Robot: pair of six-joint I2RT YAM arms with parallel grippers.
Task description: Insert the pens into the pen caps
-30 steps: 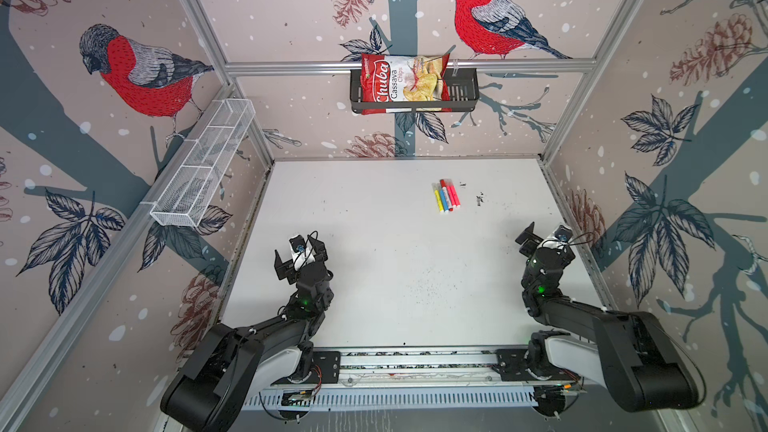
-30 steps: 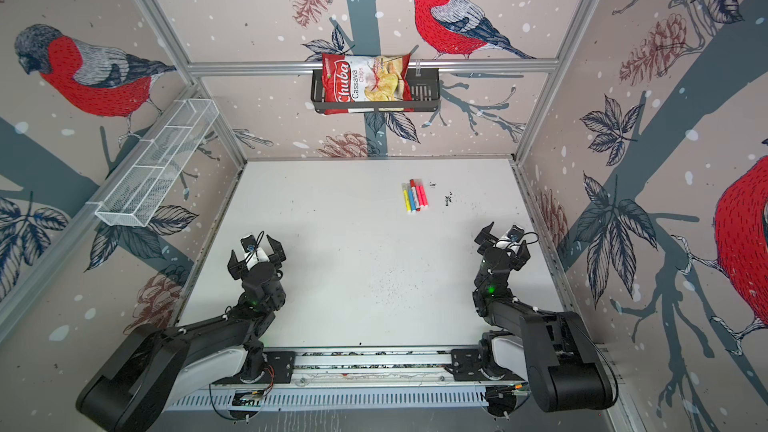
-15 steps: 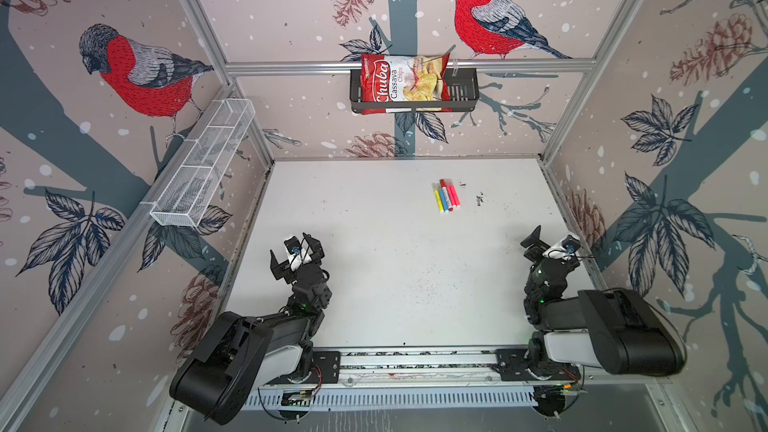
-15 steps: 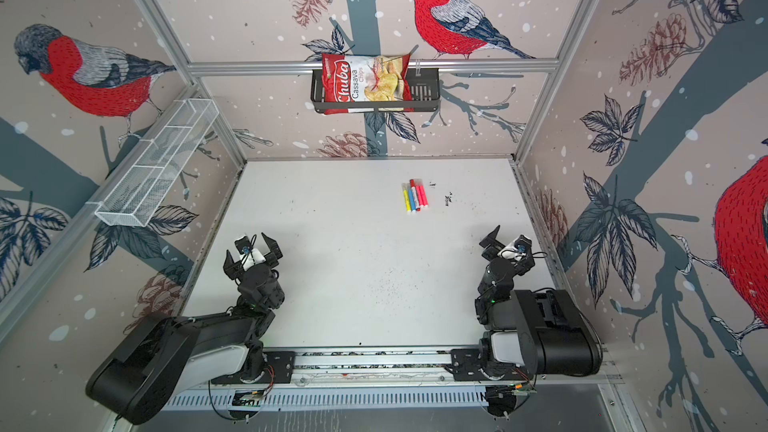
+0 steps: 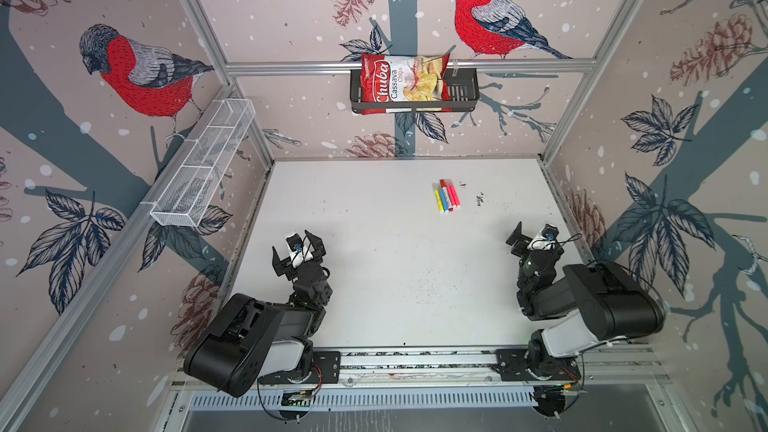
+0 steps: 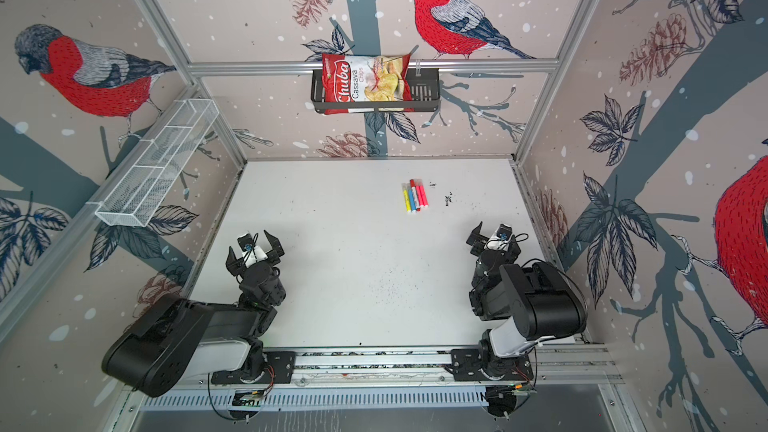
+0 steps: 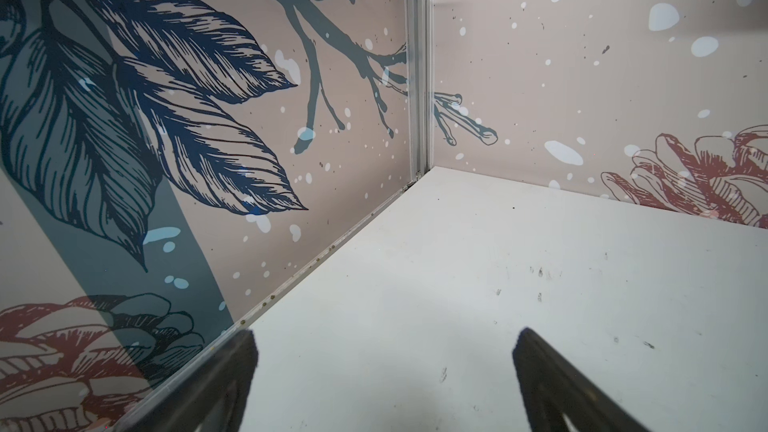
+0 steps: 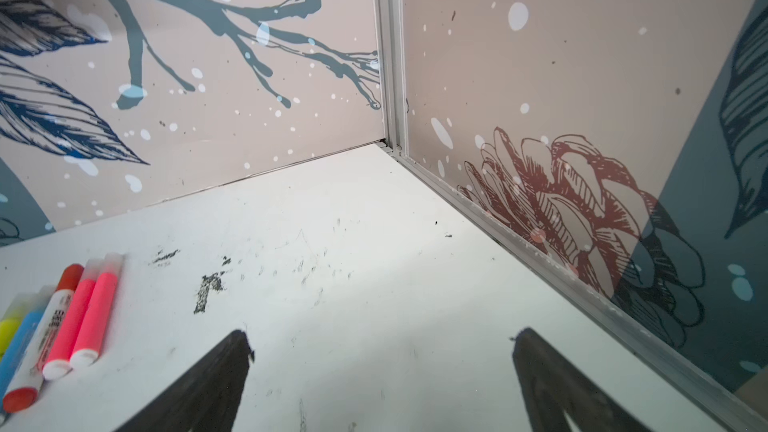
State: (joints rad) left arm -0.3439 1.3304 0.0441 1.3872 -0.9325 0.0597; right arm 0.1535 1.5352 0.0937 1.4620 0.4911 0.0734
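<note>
The pens [image 5: 446,196] [image 6: 414,198] lie side by side at the back right of the white table [image 5: 374,268]. In the right wrist view the row runs yellow [image 8: 8,328], blue [image 8: 20,340], a white-bodied red one [image 8: 48,332], then two neon pink [image 8: 85,313]. The pen caps sit on their far ends, translucent [image 8: 110,261] and one red [image 8: 71,275]. My left gripper [image 5: 297,252] [image 6: 254,251] [image 7: 384,334] is open near the left wall, holding nothing. My right gripper [image 5: 534,243] [image 6: 494,241] [image 8: 382,334] is open and empty, a short way in front of the pens and to their right.
A chips bag [image 5: 403,85] sits in a black basket on the back wall. A white wire shelf [image 5: 203,168] hangs on the left wall. Black scuff marks [image 5: 480,200] dot the table right of the pens. A metal rail [image 5: 415,361] runs along the front edge.
Both arms have folded back toward their bases, their elbows now raised. The grippers stay open and shifted only slightly. The pens have not moved.
</note>
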